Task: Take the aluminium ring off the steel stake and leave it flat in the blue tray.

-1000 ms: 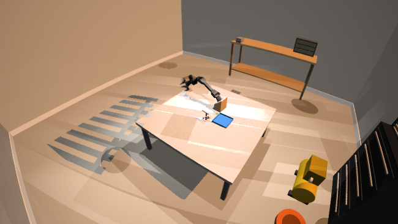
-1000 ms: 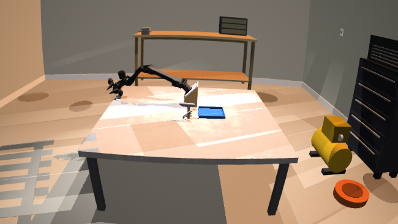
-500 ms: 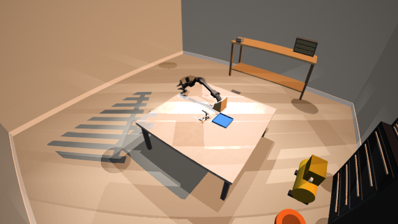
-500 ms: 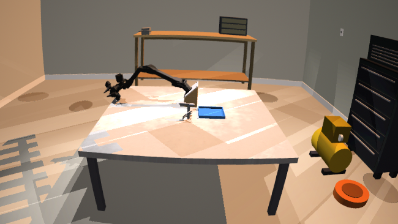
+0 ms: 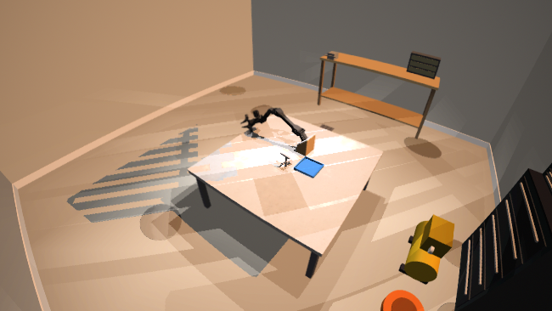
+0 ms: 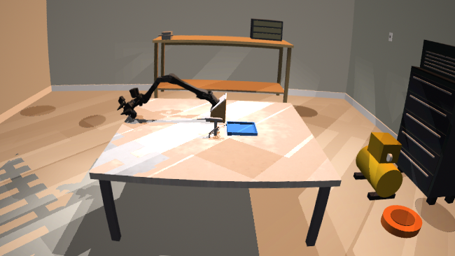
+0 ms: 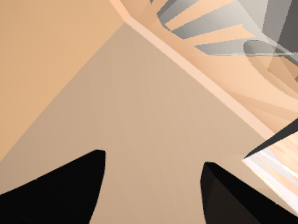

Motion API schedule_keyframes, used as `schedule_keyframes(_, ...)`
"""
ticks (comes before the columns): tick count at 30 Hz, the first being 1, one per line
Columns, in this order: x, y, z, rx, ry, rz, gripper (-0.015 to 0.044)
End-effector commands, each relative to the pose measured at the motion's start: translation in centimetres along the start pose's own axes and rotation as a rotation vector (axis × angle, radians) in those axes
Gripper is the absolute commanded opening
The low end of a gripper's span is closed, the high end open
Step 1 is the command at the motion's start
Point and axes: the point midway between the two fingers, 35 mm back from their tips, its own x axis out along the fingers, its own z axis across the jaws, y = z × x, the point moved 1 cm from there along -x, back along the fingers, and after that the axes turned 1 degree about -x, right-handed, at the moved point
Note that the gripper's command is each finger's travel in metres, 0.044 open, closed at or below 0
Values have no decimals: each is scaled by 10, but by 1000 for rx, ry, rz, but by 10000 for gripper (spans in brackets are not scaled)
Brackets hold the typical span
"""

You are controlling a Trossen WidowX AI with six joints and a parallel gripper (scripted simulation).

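Jaws stand partly open, holding nothing, near the desk's far-left corner. Ring removal and tray placement remain

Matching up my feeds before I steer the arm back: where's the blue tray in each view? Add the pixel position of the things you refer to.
Top: blue tray (image 5: 309, 167) (image 6: 241, 128) just right of centre.
Exterior: right of centre, immediately right of the stake (image 5: 285, 161) (image 6: 215, 128).
Wrist: not in it.
Landmark shared by top and exterior: yellow machine (image 5: 421, 265) (image 6: 389, 182), lower right.
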Motion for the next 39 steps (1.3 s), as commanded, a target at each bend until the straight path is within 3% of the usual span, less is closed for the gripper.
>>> schedule_keyframes(1, 14, 13, -11, 2, 8, 17, 200)
schedule_keyframes(18, 76, 78, -76, 4, 68, 88, 200)
schedule_keyframes(39, 123, 170, -167, -60, 186, 149, 200)
